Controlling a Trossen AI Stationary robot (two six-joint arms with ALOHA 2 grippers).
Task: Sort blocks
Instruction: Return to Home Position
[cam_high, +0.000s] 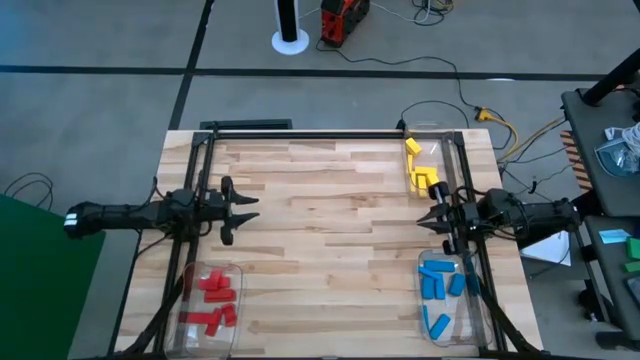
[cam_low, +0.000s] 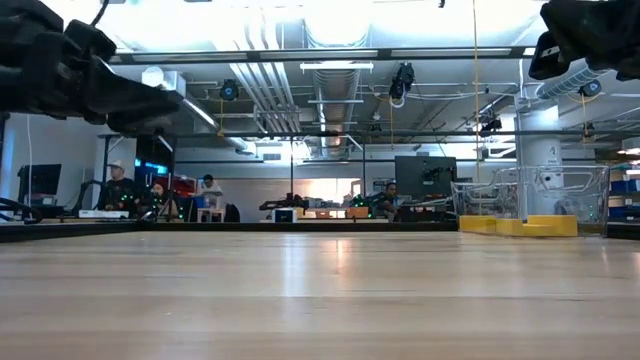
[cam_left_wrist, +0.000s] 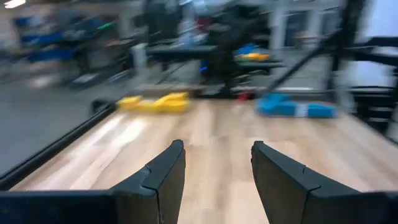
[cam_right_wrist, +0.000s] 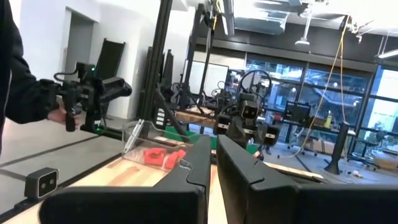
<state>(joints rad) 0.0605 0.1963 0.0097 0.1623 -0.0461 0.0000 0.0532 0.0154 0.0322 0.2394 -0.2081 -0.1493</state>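
Wood table (cam_high: 330, 200); low view cuts off left claw (cam_high: 250, 208), right claw (cam_high: 430, 218).

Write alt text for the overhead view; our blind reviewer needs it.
From above: a wooden table with three clear bins: red blocks bottom left, blue blocks bottom right, yellow blocks upper right. The left hand and right hand hang at opposite sides, pointing inward.

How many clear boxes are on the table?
3. Seen from above: one box lower left holds red blocks, another box lower right holds blue blocks, a third box upper right holds yellow blocks. None looks hidden.
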